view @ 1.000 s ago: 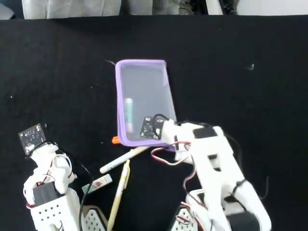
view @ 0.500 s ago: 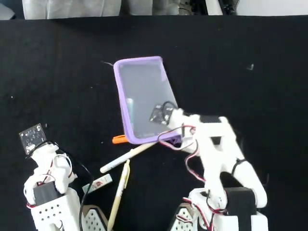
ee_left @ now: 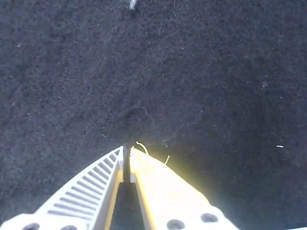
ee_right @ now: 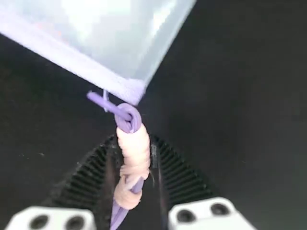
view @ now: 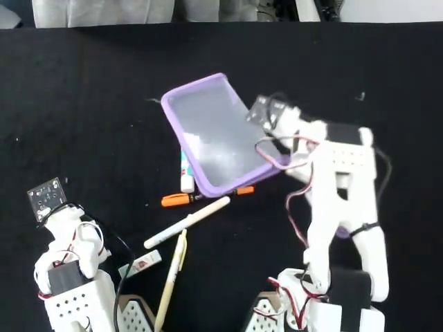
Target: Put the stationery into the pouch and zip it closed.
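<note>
Pouch (view: 214,131) — see-through and a bit milky, with a soft purple edge all round. Lay slanted on the black table (view: 83,104), near the middle, with one corner turned toward the right arm. Looked thin, with shiny light patches on top. Had a purple cord (ee_right: 130,143) tied to the zip tab at that corner, wrapped in a pale pinkish band. Was pinched there by the right claw (ee_right: 133,142), black fingers pressed close on both sides, only as far apart as the cord is thick.

Just beside the pouch's near edge, on the table, a white stick (view: 185,173) with a green band. Met the purple edge at its top end — hard to tell whether tucked inside or only under. Next to its other end, an orange pen (view: 177,200). Past the pouch's lowest corner, one more orange bit (view: 243,189); could not tell whether part of the same pen.

A little nearer the arms, a white pen (view: 187,223), slanted and apart from the pouch. Below that, a pale pencil (view: 170,277), its top just beside the white pen. Beside the pencil, a small white thing (view: 142,263) with a red mark.

Left claw (ee_left: 127,154), one white finger and one yellow: tips closed together, held nothing, hung over bare black table. Sat well apart from the pouch.
</note>
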### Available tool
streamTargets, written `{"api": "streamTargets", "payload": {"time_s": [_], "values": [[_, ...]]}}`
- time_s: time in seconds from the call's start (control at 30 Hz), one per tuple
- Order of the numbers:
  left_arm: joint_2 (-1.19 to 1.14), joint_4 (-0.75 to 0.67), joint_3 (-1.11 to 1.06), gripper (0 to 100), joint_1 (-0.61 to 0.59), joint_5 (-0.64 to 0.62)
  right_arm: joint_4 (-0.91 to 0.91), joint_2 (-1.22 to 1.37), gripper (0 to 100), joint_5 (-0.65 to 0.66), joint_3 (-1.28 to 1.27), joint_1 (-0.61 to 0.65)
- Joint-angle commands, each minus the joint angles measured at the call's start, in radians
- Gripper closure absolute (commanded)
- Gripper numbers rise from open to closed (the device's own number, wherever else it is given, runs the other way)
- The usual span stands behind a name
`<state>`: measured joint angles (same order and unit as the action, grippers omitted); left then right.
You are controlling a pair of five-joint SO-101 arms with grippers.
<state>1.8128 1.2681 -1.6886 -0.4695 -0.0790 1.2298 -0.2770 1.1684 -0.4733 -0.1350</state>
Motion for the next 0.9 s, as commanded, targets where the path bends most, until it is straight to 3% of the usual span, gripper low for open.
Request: {"api": "streamTargets", "payload": {"time_s": [0.0,0.57,0.87], "values": [[0.006,0.005,-0.012,97,-0.004,-0.006,0.124,-0.008,98.7,-0.012,0.274,-0.043],[0.006,0.005,-0.012,97,-0.004,-0.006,0.180,-0.001,98.7,-0.012,0.714,-0.187],[0.006,0.005,-0.012,97,-0.004,-0.006,-0.005,-0.001,98.7,-0.012,0.768,-0.256]]}}
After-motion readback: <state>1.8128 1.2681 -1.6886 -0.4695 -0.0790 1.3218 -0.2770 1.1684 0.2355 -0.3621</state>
